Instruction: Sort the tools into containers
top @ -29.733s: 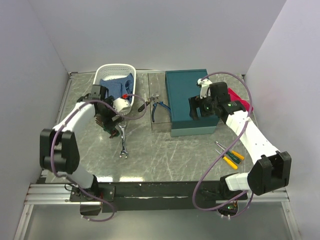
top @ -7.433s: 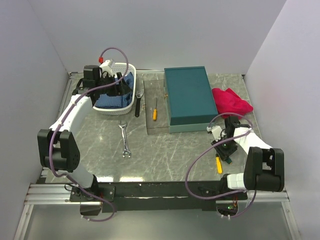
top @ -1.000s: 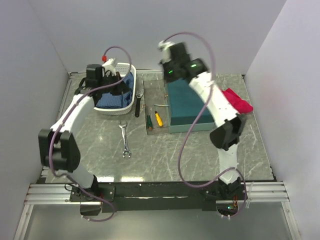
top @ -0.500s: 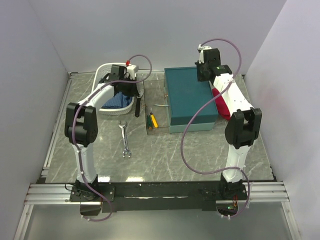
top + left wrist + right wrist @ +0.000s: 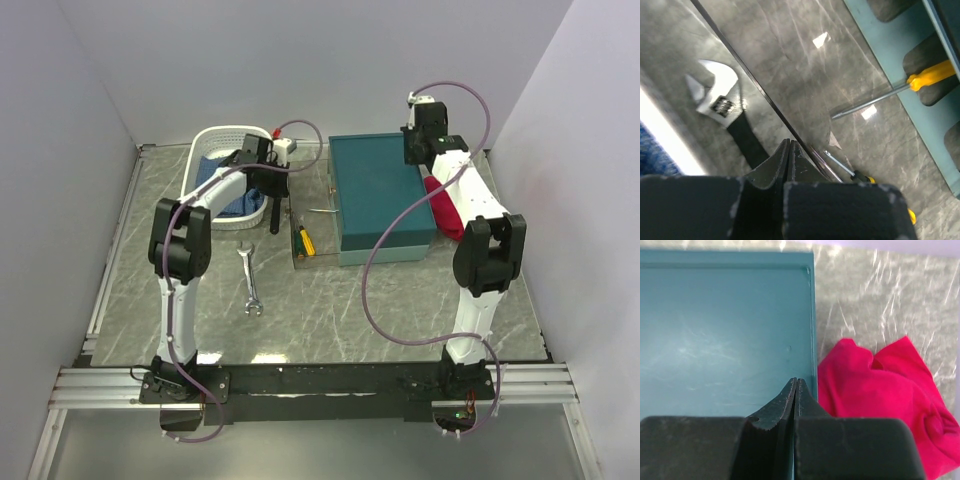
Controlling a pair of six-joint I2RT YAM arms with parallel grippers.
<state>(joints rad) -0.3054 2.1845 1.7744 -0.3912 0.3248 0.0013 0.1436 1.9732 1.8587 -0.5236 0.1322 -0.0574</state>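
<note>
The teal box (image 5: pixel 380 195) stands open at the back right; its lid (image 5: pixel 725 330) fills the left half of the right wrist view. My right gripper (image 5: pixel 422 150) (image 5: pixel 796 381) hangs shut and empty over the lid's right edge. My left gripper (image 5: pixel 272 185) (image 5: pixel 789 142) is shut and empty above the dark-handled wrench (image 5: pixel 275 212) (image 5: pixel 722 102), beside the shallow tray (image 5: pixel 318 225). In the tray lie a green-handled screwdriver (image 5: pixel 296 240) and a yellow-handled one (image 5: pixel 309 242). Another yellow-handled screwdriver (image 5: pixel 932 75) points its shaft across the tray. A silver spanner (image 5: pixel 251 280) lies on the table.
A white basket (image 5: pixel 212 140) with a blue cloth (image 5: pixel 236 203) stands at the back left, under the left arm. A red cloth (image 5: pixel 445 210) (image 5: pixel 880 385) lies right of the box, mostly under the right arm. Walls close in on three sides.
The right arm has swung from behind the tray across to the box's back right edge. The left arm has moved right, from over the basket to above the wrench. Both grippers have closed.
</note>
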